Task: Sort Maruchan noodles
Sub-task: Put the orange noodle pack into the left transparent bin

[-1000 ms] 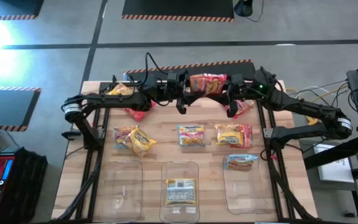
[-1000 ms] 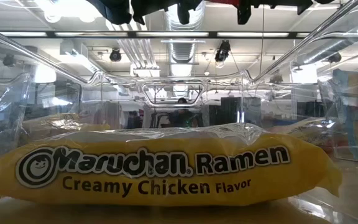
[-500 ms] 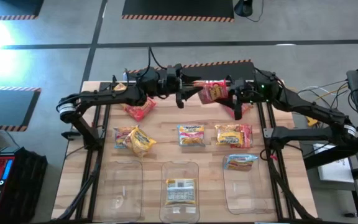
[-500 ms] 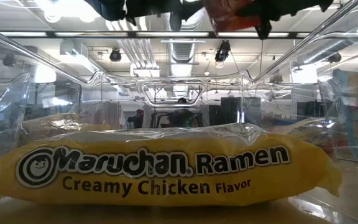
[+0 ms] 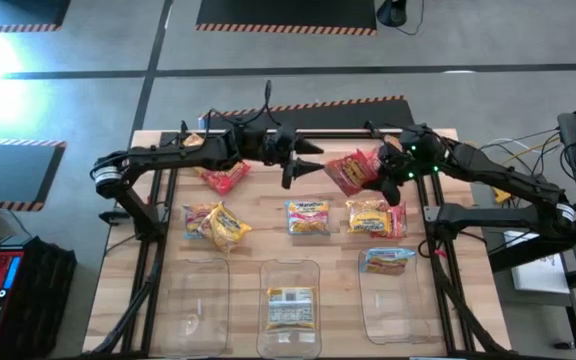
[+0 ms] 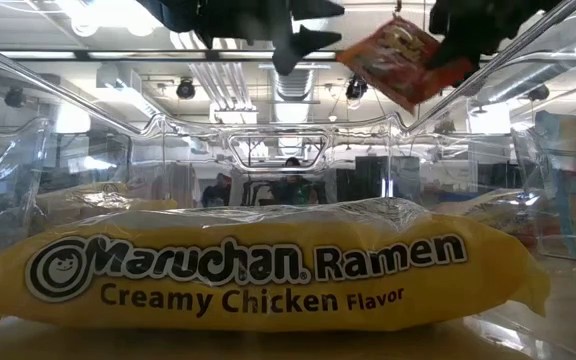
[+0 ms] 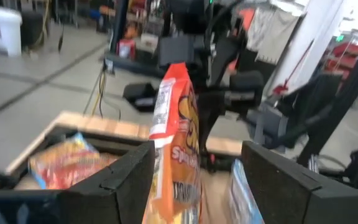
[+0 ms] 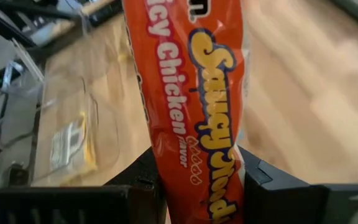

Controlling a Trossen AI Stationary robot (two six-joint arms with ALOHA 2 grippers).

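A red Maruchan noodle packet point(image 5: 351, 170) hangs in the air over the table's far middle, with my right gripper point(image 5: 379, 176) shut on it. My left gripper point(image 5: 310, 162) stands open just left of the packet, fingertips pointing level at it with a gap between. In the low view the open left fingers point(image 6: 303, 30) are apart from the tilted packet point(image 6: 403, 60). Other packets lie flat on the table: a red one point(image 5: 226, 177), yellow ones point(image 5: 216, 222), point(image 5: 308, 217), point(image 5: 376, 217). My right gripper pinches one end of the red packet point(image 8: 197, 168) between its two fingers point(image 8: 263, 183), which come from the table's right, slanting down. The packet sticks out past the fingertips toward the left arm, tilted with one corner low point(image 6: 408, 100), lifted clear of the table.
Three clear bins stand along the near edge: the left one point(image 5: 173, 300), the middle one point(image 5: 268, 325) with a yellow packet point(image 5: 291, 307), the right one point(image 5: 368, 320) with a light blue packet point(image 5: 388, 260). Another packet point(image 5: 193, 143) lies under the left arm.
My right gripper has carried the red packet from the far edge toward the near edge and down, tipping forward, so the packet now hangs tilted. My left gripper has followed down, has tipped level, and now stands apart from the packet.
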